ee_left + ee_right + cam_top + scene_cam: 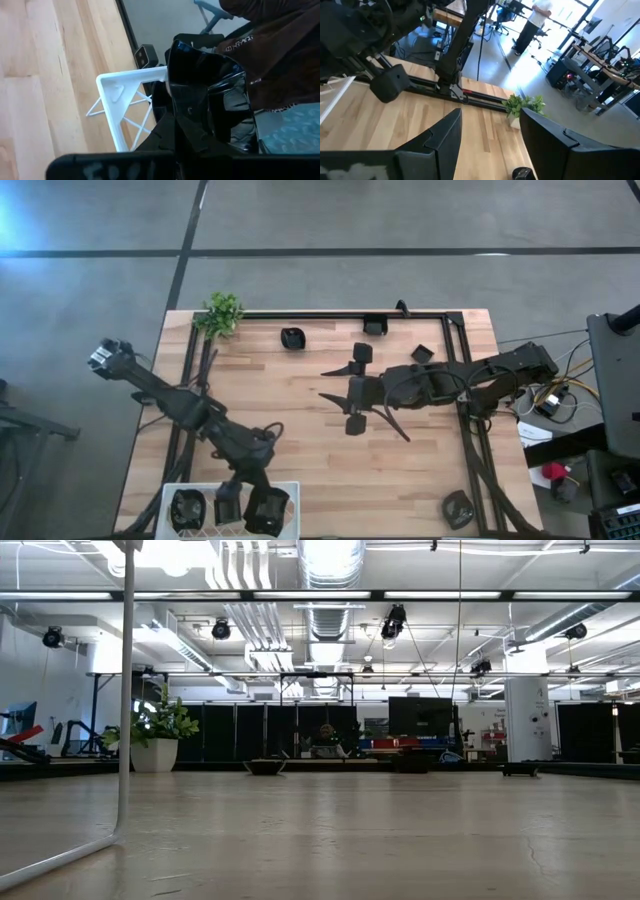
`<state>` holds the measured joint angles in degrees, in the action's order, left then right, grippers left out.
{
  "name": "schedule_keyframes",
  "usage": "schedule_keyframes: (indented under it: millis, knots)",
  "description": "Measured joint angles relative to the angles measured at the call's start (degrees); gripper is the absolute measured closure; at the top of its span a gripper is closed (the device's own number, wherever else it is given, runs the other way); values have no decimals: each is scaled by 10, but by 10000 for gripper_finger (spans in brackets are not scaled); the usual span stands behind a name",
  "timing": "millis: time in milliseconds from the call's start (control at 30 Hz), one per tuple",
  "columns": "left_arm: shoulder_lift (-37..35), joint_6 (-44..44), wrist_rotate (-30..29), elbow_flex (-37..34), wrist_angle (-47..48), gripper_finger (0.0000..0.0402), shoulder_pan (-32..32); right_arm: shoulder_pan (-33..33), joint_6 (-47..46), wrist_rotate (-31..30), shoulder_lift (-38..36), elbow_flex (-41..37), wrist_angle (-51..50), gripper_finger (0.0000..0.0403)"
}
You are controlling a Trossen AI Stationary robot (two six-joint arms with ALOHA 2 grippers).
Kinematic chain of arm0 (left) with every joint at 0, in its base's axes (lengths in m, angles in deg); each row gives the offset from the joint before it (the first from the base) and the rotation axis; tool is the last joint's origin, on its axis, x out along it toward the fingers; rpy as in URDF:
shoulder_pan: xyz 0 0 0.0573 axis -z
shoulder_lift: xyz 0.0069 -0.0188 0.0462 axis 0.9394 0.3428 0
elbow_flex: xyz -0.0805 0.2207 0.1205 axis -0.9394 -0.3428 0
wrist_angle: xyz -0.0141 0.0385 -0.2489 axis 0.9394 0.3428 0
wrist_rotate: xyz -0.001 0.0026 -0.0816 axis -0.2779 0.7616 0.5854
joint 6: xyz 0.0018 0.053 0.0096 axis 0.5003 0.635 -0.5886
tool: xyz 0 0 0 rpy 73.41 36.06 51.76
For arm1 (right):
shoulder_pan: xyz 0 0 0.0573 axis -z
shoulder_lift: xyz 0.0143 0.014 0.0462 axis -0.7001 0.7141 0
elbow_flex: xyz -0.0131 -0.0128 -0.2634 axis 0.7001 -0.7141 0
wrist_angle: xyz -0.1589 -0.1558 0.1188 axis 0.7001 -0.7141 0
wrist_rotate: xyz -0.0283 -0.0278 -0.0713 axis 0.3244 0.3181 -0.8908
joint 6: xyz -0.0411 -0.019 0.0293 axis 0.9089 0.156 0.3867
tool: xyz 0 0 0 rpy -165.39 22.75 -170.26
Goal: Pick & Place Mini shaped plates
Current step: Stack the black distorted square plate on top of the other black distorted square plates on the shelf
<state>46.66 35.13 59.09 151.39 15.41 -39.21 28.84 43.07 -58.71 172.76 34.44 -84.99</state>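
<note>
**Left fingers clamped on a plate at the white basket**

Here, my left fingers [229,492] sit at the near edge of the desk [300,460], over the white wire basket [292,490], and they are closed on a glossy black mini plate [207,95]. In my left wrist view that plate stands on edge between the fingers, beside the basket's white corner. From above, two more black plates already lie in the basket: one at its left end [187,508] and one in its middle.

My right fingers [336,382] hang part open over the middle of the desk, gripping nothing; bare wood shows between them in the right wrist view.

Other plates are scattered along the far side of the desk: one near the small green plant [221,313] at [292,338], one at the far rail [375,325], one beside my right arm [362,353]. Another lies at the near right corner [457,508].
</note>
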Motion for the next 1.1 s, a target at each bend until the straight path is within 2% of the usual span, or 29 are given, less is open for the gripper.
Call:
schedule_keyframes:
  millis: [533,933,1100]
  knots:
    - [3,-21,0,-1,-2,399,2,0,2,0,0,0,0,207]
    - [3,-17,0,-1,7,339,2,0,2,0,0,0,1,207]
    - [3,-19,0,-1,12,329,2,0,2,0,0,0,1,207]
